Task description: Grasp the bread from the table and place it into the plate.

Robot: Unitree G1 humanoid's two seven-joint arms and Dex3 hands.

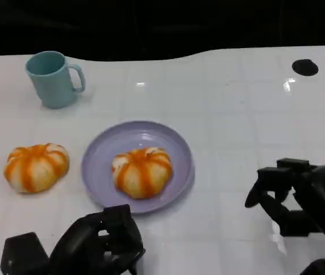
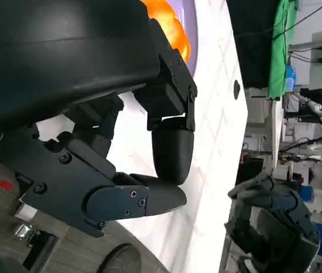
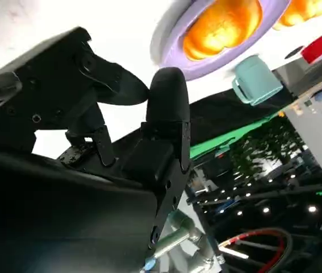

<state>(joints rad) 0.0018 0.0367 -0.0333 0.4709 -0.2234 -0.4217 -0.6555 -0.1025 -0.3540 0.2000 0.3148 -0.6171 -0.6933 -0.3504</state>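
We're looking at a robotics lab or demo hall here. Beyond the white tabletop (image 1: pixel 237 114) edge, the left wrist view gives us a green cloth (image 2: pixel 279 45) hanging up, dangling cables (image 2: pixel 311 17) and a pale robot arm (image 2: pixel 320 116) on a stand. On the right wrist view we catch ceiling spotlights (image 3: pixel 266 209) in a dark hall and a red hose (image 3: pixel 257 239).

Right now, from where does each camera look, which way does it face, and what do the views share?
Head view: above the table, facing down; both hands at the lower edge, left hand, right hand.
Left wrist view: behind the left hand, facing across the table toward the right hand.
Right wrist view: behind the right hand, facing the plate and cup.
All views share the plate with the bread on it.
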